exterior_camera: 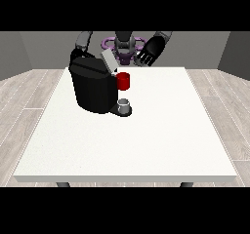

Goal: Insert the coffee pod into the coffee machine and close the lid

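My hand at the view's right (148,54) hangs in the upper middle of the frame, above the far edge of the table, and touches nothing. It is matte black and its fingers are spread and only slightly bent, palm tipped down toward the tabletop, so it stands open with nothing in it. My other arm comes down in the upper left, behind the coffee machine (93,87); the machine's body hides that hand, and I cannot tell how its fingers lie.

The coffee machine is a squat, rounded black block with a smooth, faintly shiny shell, standing on the left half of the table. Its lid (108,61), a flat pale grey flap, is tilted up at the top of the machine, leaning toward the upper left. Just under the lid, on the machine's right side, sits a red thing at the machine (123,81), a short glossy cylinder. Below it, on the machine's dark oval base, rests a small grey thing (125,104), round and cup-like; I cannot tell whether it is the pod.

The table (161,140) is a broad, flat white slab with a plain matte top, set on a floor of pale wood-grain planks (24,111).
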`<act>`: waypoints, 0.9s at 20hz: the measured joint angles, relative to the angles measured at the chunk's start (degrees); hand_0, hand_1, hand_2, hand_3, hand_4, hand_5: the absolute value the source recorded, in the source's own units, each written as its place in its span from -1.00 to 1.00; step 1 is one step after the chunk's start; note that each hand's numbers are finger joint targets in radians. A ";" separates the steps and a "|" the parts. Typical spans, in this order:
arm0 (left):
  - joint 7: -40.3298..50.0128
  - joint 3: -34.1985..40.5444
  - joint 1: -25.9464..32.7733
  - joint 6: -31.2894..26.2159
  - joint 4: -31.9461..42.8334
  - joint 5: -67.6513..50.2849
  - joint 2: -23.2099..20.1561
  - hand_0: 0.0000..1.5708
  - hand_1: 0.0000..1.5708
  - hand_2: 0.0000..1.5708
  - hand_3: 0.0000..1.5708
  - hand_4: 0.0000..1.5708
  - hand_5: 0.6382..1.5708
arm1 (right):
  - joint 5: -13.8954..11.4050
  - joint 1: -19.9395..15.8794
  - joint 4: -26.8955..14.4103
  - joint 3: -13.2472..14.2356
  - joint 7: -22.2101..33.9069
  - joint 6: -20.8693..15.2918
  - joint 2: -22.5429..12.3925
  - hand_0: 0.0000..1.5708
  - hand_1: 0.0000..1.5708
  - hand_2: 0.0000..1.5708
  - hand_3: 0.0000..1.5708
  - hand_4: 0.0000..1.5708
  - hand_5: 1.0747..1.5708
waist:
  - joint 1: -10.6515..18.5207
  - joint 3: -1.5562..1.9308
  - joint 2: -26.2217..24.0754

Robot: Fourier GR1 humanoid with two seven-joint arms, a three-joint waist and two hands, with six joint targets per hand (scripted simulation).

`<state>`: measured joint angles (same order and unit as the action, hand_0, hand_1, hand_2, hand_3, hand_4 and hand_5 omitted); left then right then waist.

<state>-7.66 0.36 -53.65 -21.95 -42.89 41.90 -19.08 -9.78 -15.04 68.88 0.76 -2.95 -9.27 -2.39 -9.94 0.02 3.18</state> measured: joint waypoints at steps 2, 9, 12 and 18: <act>1.91 1.79 -3.15 -1.24 0.43 -0.95 -0.75 0.53 0.53 0.58 0.60 -0.37 1.00 | 0.11 -0.57 0.37 -0.12 -0.29 0.15 0.15 -1.00 -1.00 -1.00 -1.00 -1.00 1.00 | -1.25 0.00 1.05; 4.76 4.67 -10.79 -3.05 0.90 -2.04 -2.67 0.53 0.53 0.61 0.61 -0.38 1.00 | 0.37 -4.59 1.62 1.11 0.42 -0.10 -0.90 -1.00 -1.00 -1.00 -1.00 -0.66 1.00 | -3.41 0.00 4.99; 4.91 5.24 -12.38 -2.87 1.40 -1.65 -3.95 0.56 0.56 0.64 0.58 -0.39 1.00 | 0.69 -5.80 2.23 1.76 0.84 -0.50 -1.05 -1.00 -1.00 -1.00 -1.00 -1.00 1.00 | -4.23 0.00 6.75; 5.04 6.25 -15.72 -2.42 2.92 -1.29 -5.25 0.56 0.56 0.64 0.58 -0.38 1.00 | 0.34 -8.59 3.38 1.63 2.05 -0.90 -1.13 -1.00 -1.00 -1.00 -1.00 -0.85 1.00 | -6.12 0.00 10.36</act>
<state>-2.62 6.61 -69.37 -24.37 -39.97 40.61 -24.33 -9.44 -23.63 72.26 2.39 -0.90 -10.16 -3.52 -16.06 0.01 13.54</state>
